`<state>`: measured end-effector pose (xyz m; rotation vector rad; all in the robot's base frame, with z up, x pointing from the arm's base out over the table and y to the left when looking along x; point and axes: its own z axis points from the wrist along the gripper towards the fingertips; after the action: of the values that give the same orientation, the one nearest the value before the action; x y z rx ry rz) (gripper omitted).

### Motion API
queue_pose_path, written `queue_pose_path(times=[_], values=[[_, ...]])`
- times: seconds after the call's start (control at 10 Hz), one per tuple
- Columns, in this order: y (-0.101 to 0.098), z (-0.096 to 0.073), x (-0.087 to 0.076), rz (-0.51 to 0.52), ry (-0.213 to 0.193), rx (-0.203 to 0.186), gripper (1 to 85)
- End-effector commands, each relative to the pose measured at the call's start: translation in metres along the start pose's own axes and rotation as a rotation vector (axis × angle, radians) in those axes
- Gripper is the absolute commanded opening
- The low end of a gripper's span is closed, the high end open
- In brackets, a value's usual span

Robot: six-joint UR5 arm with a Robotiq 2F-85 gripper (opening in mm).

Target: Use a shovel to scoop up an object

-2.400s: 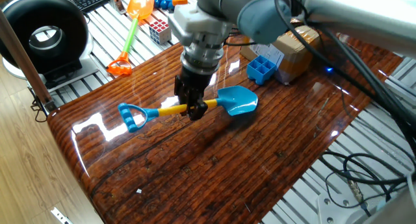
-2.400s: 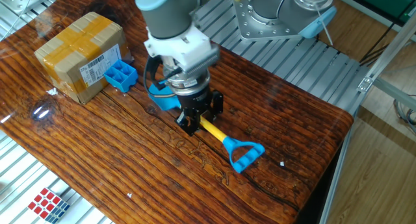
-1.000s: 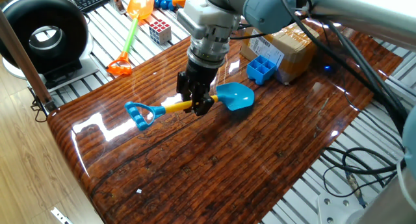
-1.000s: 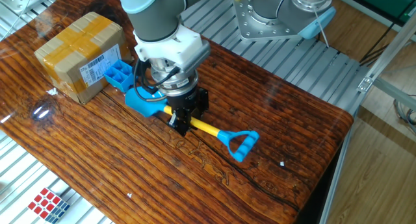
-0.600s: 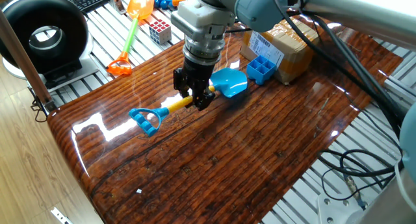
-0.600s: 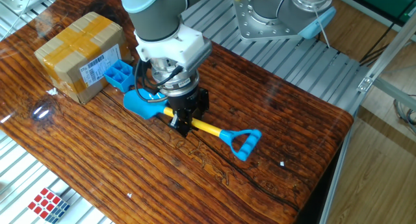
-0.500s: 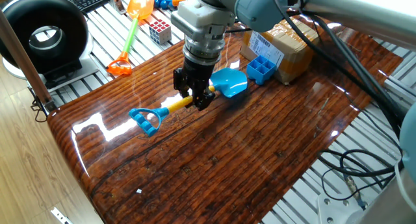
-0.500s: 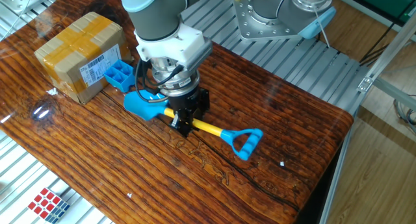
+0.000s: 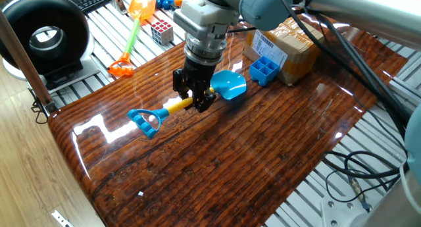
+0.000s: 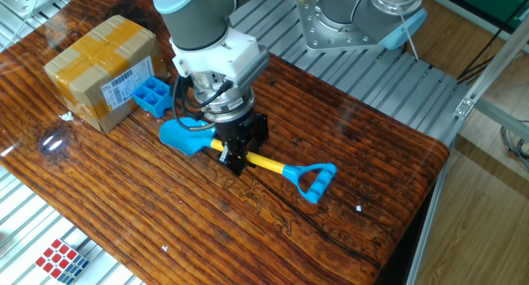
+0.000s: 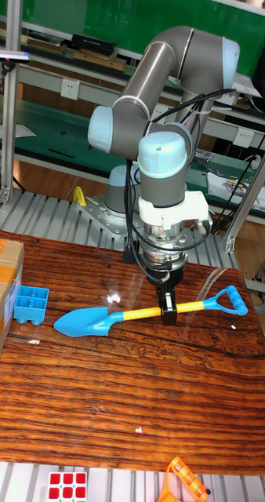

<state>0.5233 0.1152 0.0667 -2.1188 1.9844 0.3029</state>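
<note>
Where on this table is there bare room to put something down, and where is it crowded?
Bare wood runs along the table edge by the puzzle cube, and beyond the shovel's loop. It is crowded where the blade nears the blue block against the cardboard box, under the gripper.

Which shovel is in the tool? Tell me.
The blue-bladed shovel with the yellow shaft; the tool is shut on its shaft. The orange-bladed, green-shafted shovel lies off the wooden table, untouched.

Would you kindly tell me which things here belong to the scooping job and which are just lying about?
In the job:
- blue-bladed plastic shovel with yellow shaft, held by the gripper
- small blue four-cell plastic block

Lying about:
- brown cardboard box
- orange-bladed shovel with green shaft
- multicoloured puzzle cube
</note>
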Motion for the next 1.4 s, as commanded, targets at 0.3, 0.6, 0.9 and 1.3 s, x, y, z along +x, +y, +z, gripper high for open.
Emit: queue_pose_path(times=[0.3,0.6,0.9,1.3], values=[[-0.009,-0.003,0.019,0.125,0.067,0.037,1.0],[-0.009,-0.002,0.013,0.132,0.044,0.036,1.0],[-0.009,-0.002,0.002,0.123,0.001,0.033,1.0],[-0.009,-0.007,0.004,0.096,-0.046,0.031,1.0]])
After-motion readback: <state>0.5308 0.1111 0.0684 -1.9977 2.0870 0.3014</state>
